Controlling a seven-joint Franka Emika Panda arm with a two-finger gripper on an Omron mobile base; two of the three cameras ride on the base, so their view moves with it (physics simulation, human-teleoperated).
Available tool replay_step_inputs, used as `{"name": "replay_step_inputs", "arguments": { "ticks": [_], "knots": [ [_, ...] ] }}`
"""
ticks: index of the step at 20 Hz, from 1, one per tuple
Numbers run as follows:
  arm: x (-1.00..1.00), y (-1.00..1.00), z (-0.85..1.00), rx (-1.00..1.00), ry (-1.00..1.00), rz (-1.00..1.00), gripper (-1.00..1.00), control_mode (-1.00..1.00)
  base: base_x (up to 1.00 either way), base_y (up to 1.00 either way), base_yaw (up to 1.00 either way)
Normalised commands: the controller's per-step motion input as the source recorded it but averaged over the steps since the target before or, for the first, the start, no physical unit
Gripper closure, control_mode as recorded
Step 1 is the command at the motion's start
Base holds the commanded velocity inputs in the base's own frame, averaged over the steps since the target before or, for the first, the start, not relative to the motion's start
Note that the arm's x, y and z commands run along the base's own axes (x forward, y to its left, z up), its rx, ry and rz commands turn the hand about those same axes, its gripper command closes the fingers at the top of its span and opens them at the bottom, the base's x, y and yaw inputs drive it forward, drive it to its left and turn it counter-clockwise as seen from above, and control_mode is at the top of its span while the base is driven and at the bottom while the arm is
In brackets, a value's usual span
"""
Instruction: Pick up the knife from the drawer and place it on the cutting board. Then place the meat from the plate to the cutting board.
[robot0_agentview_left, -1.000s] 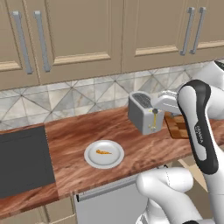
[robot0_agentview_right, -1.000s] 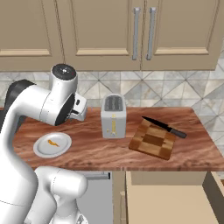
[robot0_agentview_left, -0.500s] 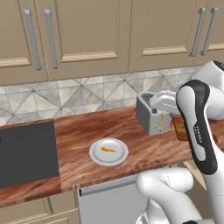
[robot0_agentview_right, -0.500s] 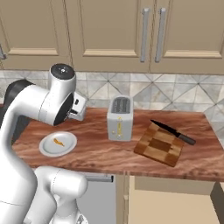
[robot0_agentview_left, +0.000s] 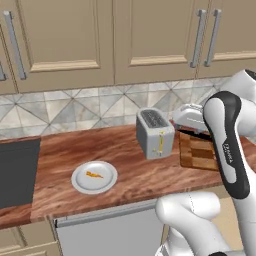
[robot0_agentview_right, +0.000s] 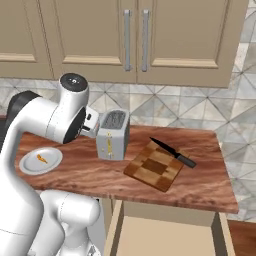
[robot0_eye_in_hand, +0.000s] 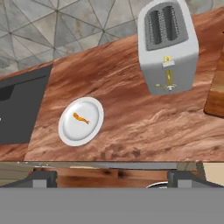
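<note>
On the reddish wood counter (robot0_agentview_right: 165, 187), a grey toaster (robot0_agentview_right: 112, 135) stands between the white plate (robot0_agentview_right: 41, 161) to its left and the checkered cutting board (robot0_agentview_right: 154, 171) to its right. My gripper (robot0_eye_in_hand: 112, 177) hangs above the counter's near edge, fingers spread wide, holding nothing. Across the board's far corner lies the black knife (robot0_agentview_right: 172, 152); the orange meat (robot0_eye_in_hand: 80, 118) sits on the plate.

My left base camera looks forward and down from behind my arm; my right one does likewise from the other side. Both share the toaster (robot0_agentview_left: 155, 133), plate (robot0_agentview_right: 40, 160) and cutting board (robot0_agentview_right: 155, 166). My hand camera looks steeply down, closer, over the toaster and plate.
</note>
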Motion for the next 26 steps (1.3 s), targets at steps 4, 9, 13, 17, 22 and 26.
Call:
{"name": "replay_step_inputs", "arguments": {
  "ticks": [4, 9, 13, 17, 22, 26],
  "knots": [
    [0.0, 0.0, 0.0, 0.0, 0.0, 0.0, -1.0, 1.0, -0.04, 0.65, 0.07],
    [0.0, 0.0, 0.0, 0.0, 0.0, 0.0, -1.0, 1.0, -0.09, 0.83, 0.07],
    [0.0, 0.0, 0.0, 0.0, 0.0, 0.0, -1.0, 1.0, 0.0, 0.03, 0.12],
    [0.0, 0.0, 0.0, 0.0, 0.0, 0.0, -1.0, 1.0, 0.0, -0.46, 0.16],
    [0.0, 0.0, 0.0, 0.0, 0.0, 0.0, -1.0, 1.0, 0.0, -0.28, 0.15],
    [0.0, 0.0, 0.0, 0.0, 0.0, 0.0, -1.0, 1.0, 0.0, -0.05, 0.09]
  ]
}}
